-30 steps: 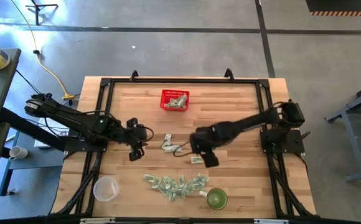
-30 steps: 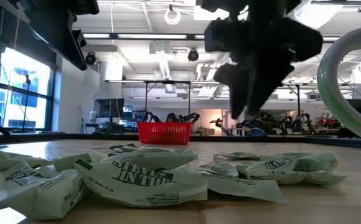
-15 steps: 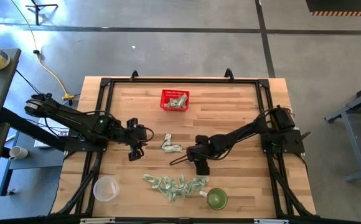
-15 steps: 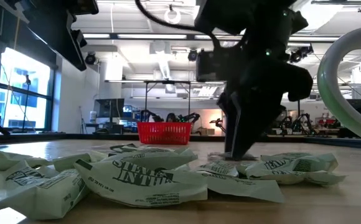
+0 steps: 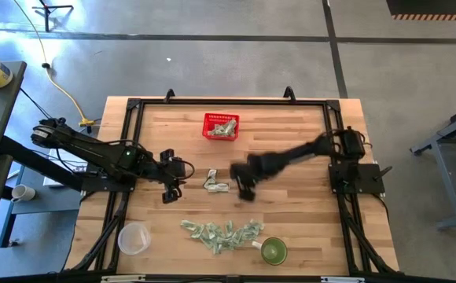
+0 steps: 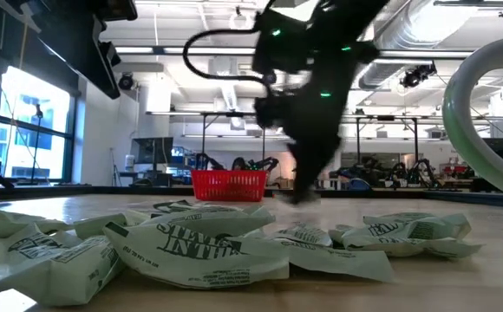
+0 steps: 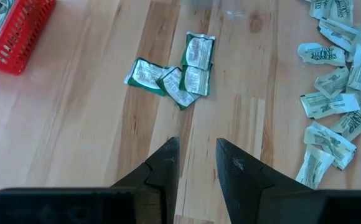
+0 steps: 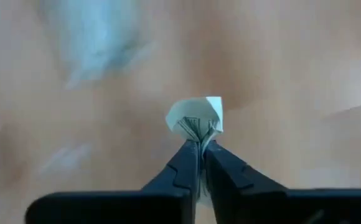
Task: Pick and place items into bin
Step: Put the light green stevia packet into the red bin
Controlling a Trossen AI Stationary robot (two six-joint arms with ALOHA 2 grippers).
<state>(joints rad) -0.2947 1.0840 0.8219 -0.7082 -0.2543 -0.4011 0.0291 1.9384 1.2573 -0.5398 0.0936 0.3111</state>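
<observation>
Left gripper (image 5: 171,187) hovers at table's left-centre, fingers narrowly apart, holding nothing. Small cluster of crumpled green-and-white paper pieces (image 5: 215,184) lies just beside it. Small red mesh basket (image 5: 221,126) sits at far centre. Right gripper (image 5: 243,185), mid-table, pinches one folded green-and-white piece (image 8: 197,118).

The basket (image 5: 221,126) is placed at the bench's (image 5: 291,134) far edge; the paper pieces (image 5: 222,233) are heaped along the near edge.

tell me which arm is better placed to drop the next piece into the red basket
Right: the right gripper is shut on a folded piece above mid-table. The left gripper is open and empty, farther from the red basket.
</observation>
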